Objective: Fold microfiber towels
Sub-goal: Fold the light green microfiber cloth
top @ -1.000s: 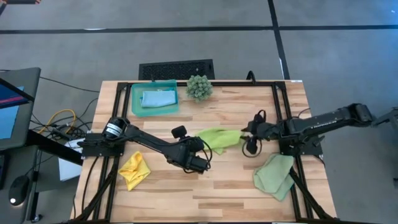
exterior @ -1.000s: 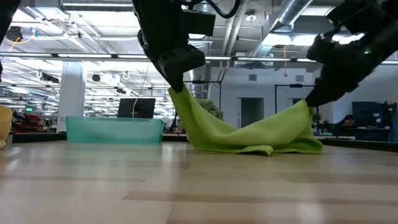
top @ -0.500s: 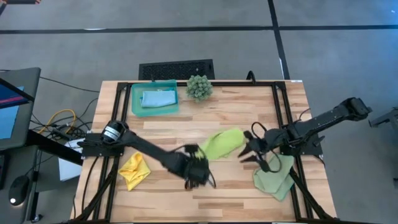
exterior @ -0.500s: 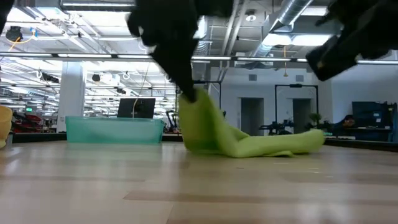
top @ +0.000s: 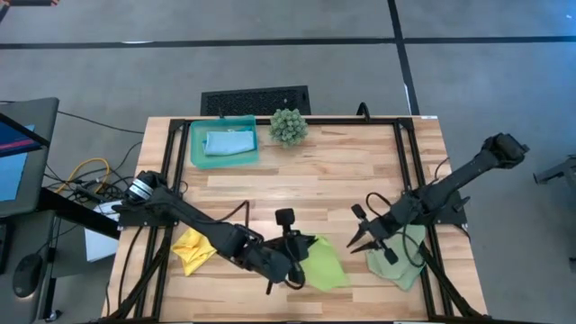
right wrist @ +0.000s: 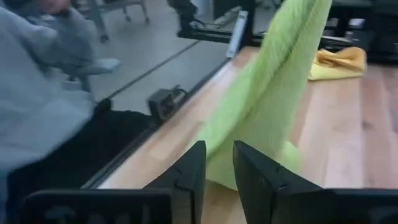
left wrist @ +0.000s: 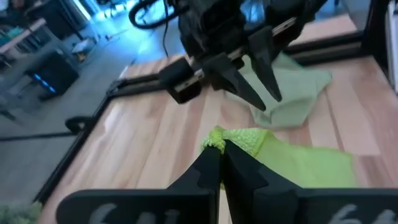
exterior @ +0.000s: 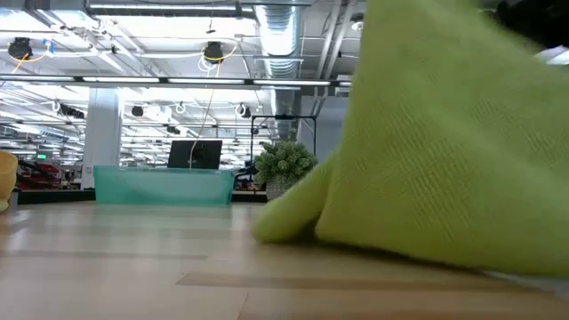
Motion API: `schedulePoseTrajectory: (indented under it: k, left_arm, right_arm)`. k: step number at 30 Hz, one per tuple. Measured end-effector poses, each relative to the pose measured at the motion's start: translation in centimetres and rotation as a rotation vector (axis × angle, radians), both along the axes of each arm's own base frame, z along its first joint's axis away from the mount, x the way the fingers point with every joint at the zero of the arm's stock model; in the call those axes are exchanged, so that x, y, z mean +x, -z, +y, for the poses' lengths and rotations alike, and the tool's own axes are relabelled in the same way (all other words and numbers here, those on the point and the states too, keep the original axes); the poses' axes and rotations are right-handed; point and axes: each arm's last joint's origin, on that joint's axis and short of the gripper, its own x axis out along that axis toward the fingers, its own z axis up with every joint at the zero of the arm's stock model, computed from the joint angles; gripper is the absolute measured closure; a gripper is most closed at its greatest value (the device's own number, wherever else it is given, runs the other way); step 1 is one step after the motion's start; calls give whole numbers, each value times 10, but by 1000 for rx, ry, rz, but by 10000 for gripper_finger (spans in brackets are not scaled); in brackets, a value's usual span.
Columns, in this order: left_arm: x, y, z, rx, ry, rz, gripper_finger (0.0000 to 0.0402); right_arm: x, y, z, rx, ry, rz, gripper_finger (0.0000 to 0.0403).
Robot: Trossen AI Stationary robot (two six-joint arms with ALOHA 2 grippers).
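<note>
- Left pincer (top: 301, 256) is raised well above the front middle of the wooden surface (top: 342, 171), its fingers (left wrist: 214, 163) pressed together on a corner of the lime green towel (top: 322, 264), which hangs from them and drapes onto the boards.
- Right pincer (top: 362, 236) hovers just right of that towel, and we see its fingers (right wrist: 255, 168) slightly apart with nothing between them; it is above the edge of the pale sage green towel (top: 399, 255).
- We can see white lettering on the left pincer.
- From above we see the yellow towel (top: 192, 248) crumpled front-left and the light blue towel (top: 229, 142) lying in the teal tray (top: 196, 153), with the spiky plant (top: 288, 126) beside the tray.
- From table height, the lime green towel (exterior: 444, 151) fills the right half and hides most of the right arm.
- Through the left wrist camera, we see the right pincer (left wrist: 258, 93) pointing down in front of the sage towel.
</note>
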Motion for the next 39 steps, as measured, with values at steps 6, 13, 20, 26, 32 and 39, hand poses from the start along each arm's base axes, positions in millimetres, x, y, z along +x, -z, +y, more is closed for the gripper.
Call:
schedulePoseTrajectory:
  k: [6,13,20,26,32,39]
  left_arm:
    - [3,8,15,-53,-47,55,401]
    - [1,12,21,-31,-112,78,401]
    - [-1,12,24,18,-206,56,401]
    - [-7,10,16,102,-283,9,401]
    - [-15,3,-3,175,-282,-37,399]
    - [-31,-26,-16,160,-308,-164,356]
  right_arm:
    - [21,22,4,-59,110,15,267]
    - [51,26,14,-39,188,93,228]
    - [78,35,35,-108,152,158,253]
    - [83,28,34,-161,231,193,369]
    - [73,13,24,-242,359,181,383]
    - [43,-64,6,-292,409,173,391]
